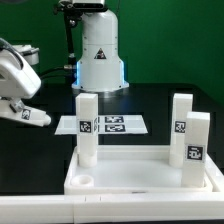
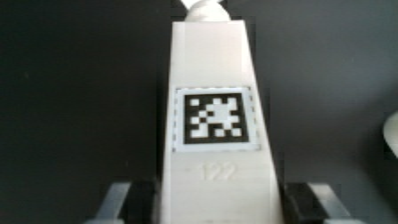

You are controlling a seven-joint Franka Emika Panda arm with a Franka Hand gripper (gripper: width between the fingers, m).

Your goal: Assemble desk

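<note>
Pincer (image 1: 33, 113): at the exterior view's left edge, hanging low over the black bench, clamped on a white leg. In the wrist view its two fingers (image 2: 121, 200) stand on either side of that leg's base, close against it.
Held leg (image 2: 215, 110): white, blocky, long; it fills the middle of the wrist view with a black-and-white square tag on its face and a twisted white tip at its far end. In the exterior view only its tagged end shows at the pincer (image 1: 36, 116), tilted, off the tabletop and apart from it.
Tabletop (image 1: 140, 181): white square tray with a raised rim, lying on the bench in the front middle of the exterior view; a round corner socket shows at its front corner on the exterior view's left.
Upright leg, left (image 1: 87, 127): stands at the tabletop's back corner on the exterior view's left, tag facing the camera.
Upright legs, right: one (image 1: 181, 120) at the back and one (image 1: 196, 147) nearer the camera, both on the tabletop's side at the exterior view's right, both tagged.
Marker board (image 1: 102, 125): flat white sheet with several tags, lying on the bench behind the tabletop.
Robot base (image 1: 100, 55): white, conical, behind the marker board.
Bench (image 1: 40, 150): black surface carrying all of these.
</note>
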